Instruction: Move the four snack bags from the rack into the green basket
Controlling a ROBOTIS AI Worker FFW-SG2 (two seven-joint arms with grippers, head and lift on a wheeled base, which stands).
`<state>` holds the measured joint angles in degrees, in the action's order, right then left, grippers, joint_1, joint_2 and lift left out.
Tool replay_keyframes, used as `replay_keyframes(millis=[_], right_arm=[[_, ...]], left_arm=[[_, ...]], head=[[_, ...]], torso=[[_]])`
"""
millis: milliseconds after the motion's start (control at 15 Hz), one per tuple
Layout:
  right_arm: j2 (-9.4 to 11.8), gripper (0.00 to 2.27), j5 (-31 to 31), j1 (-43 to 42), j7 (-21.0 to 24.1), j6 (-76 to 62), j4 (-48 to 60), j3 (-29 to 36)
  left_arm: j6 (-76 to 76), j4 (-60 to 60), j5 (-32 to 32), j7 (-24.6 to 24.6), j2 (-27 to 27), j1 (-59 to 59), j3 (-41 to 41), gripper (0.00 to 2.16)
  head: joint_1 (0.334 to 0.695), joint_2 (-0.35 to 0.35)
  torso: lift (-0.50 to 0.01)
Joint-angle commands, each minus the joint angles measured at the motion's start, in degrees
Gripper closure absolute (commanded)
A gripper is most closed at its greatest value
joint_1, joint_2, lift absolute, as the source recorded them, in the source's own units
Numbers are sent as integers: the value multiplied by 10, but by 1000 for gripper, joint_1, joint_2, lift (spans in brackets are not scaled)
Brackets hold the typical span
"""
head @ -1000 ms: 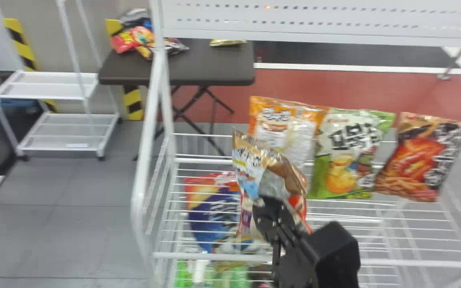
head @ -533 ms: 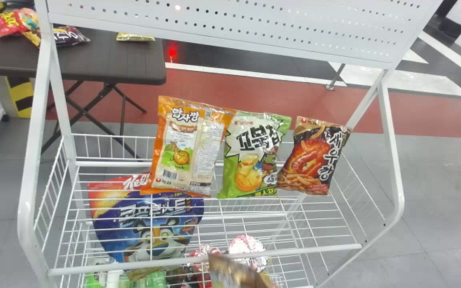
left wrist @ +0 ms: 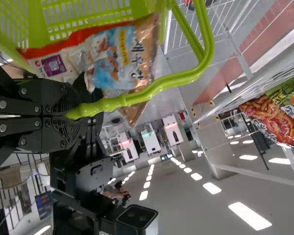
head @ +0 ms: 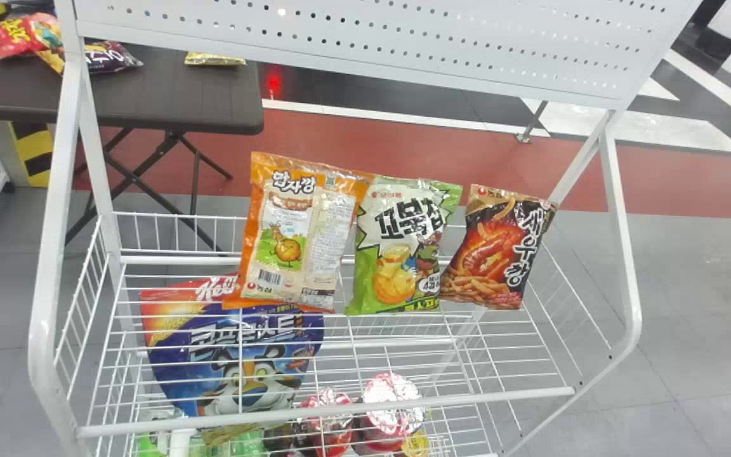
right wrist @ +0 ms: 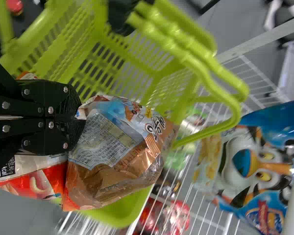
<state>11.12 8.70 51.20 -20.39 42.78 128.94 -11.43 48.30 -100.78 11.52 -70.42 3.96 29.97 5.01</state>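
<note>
Right wrist view, right end effector: pinched narrow point(right wrist: 79, 118) on the brown bag point(right wrist: 120, 156), the first of the four to be taken, as I judge it.
Brown bag: right beside the green basket point(right wrist: 115, 214), partly across its opening; I cannot tell whether it has cleared the rim.
Left end effector: closed point(left wrist: 77, 111) round the basket handle point(left wrist: 154, 88), holding the basket.
What changed: a second ago the brown bag was up in front of the rack; half a second ago just its corner showed at the head view's bottom edge. Now it has come over to the basket, and the head view is turned more toward the rack.
What that means: carrying looks nearly done; lowering and letting go would come next. The limp bag could catch on the rim or handle.
Rack: the orange bag point(head: 305, 238), green-and-white bag point(head: 400, 244) and dark red bag point(head: 499, 251) stand in a row, unchanged, still to fetch.
Lower in the rack: a blue cereal bag point(head: 232, 362) and lidded cups point(head: 391, 406).
Worktop point(head: 181, 95): beyond the rack, with other packets point(head: 19, 37).
</note>
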Motion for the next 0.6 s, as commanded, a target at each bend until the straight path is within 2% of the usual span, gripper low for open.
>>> replay_keyframes(millis=[0,67,200,400,533], right_arm=[[-29,630,-71,-31,-52,8,-39,36],[-29,-2,-74,-33,-58,32,-36,37],[-29,-2,-74,-19,-76,41,-16,47],[-32,49,-72,3,-72,-19,9,78],[-33,46,-61,7,-25,-115,28,89]], left_arm=[[0,-3,0,-1,0,2,1,2024],[0,-4,0,-1,0,2,0,2024],[0,-5,0,-1,0,2,0,2024],[2,-4,-2,2,0,2,2,2024],[2,-5,-4,3,0,1,4,2024]], head=[[695,-350],[695,-350],[695,-350],[695,-350],[695,-350]], torso=[[0],[0],[0],[0],[0]])
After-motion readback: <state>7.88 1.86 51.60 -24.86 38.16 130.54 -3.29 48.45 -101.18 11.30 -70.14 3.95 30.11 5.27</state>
